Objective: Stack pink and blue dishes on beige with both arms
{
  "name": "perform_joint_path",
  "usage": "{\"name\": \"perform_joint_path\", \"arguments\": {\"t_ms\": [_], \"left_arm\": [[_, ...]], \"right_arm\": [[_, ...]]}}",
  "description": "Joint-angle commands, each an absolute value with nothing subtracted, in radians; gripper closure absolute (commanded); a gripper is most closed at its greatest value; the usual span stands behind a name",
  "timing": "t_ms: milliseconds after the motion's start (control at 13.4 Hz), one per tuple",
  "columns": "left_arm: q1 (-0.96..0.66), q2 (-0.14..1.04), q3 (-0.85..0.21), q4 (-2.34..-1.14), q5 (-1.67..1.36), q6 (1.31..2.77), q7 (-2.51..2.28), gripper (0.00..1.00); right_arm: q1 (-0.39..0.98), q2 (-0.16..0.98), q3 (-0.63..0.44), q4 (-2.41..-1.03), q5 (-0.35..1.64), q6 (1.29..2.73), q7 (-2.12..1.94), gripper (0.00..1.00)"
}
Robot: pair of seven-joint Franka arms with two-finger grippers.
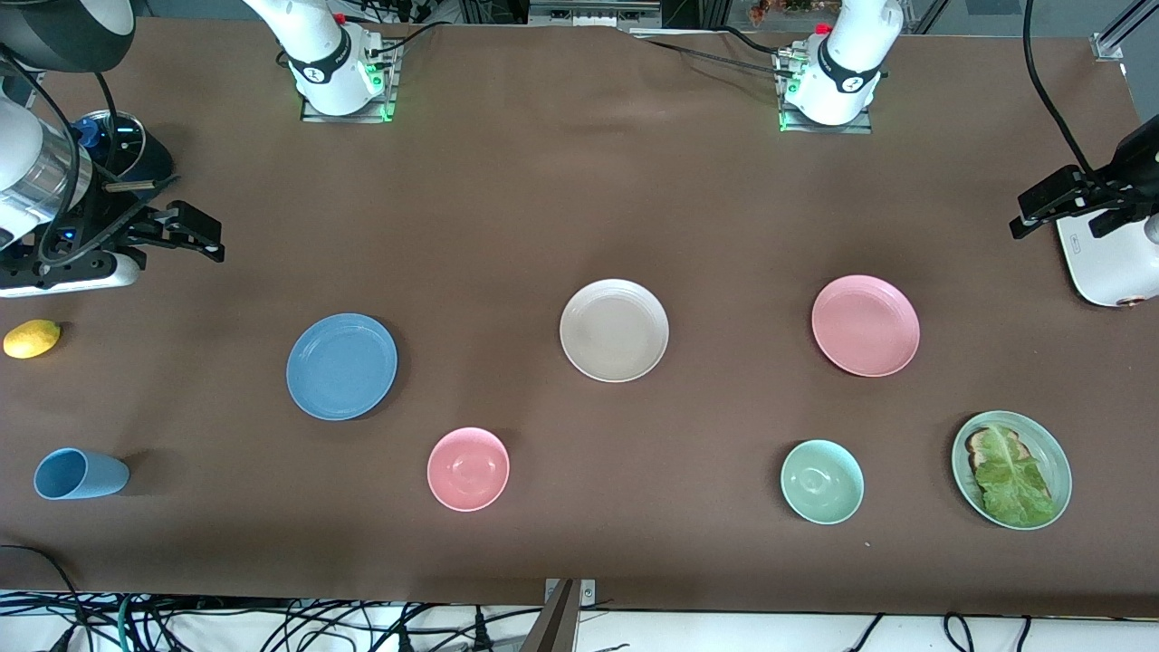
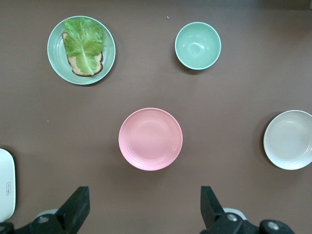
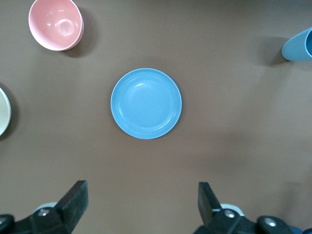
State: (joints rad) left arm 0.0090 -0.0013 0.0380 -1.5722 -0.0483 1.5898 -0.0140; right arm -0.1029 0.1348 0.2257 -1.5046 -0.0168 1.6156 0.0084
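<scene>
While both arms cropped, left tool (image 2: 141, 209), right tool (image 3: 141, 207) gape wide, empty.

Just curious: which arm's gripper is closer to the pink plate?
The left. The left gripper hangs open, high beside the pink plate; the right gripper hangs by the blue plate.

Glossy white arms (image 1: 847, 54); grey-black joint bands; black cables; black grippers (image 1: 195, 231), possibly matte.

A flat round cream-beige plate (image 1: 614, 330) sits mid-table between a medium blue plate (image 1: 341, 366), toward the right arm's end, and a pastel pink plate (image 1: 865, 325), toward the left arm's end. All three lie well apart on the brown tablecloth (image 1: 579, 199).
</scene>
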Motion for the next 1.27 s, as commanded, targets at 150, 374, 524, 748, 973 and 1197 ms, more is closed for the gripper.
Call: {"name": "perform_joint_path", "arguments": {"t_ms": [150,374,524,748,973,1197], "left_arm": [[0.005,-0.003,0.041,-1.585,-0.064,1.611,0.000,0.00],[0.005,-0.003,0.041,-1.585,-0.066,1.611,0.000,0.00],[0.005,-0.003,0.041,-1.586,-0.064,1.612,0.000,0.00],[0.005,-0.003,0.041,-1.586,-0.066,1.612,0.000,0.00],[0.005,0.003,0.041,-1.586,-0.064,1.612,0.000,0.00],[0.005,0.003,0.041,-1.585,-0.064,1.612,0.000,0.00]], "right_arm": [[-0.106,0.126,0.232,-1.491,-0.005,1.597,0.018,0.00],[-0.107,0.126,0.232,-1.491,-0.009,1.598,0.017,0.00],[-0.107,0.126,0.232,-1.491,-0.009,1.595,0.017,0.00],[-0.107,0.126,0.230,-1.491,-0.003,1.594,0.023,0.00],[-0.107,0.126,0.230,-1.491,-0.002,1.582,0.026,0.00],[-0.107,0.126,0.230,-1.491,-0.003,1.580,0.026,0.00]]}}
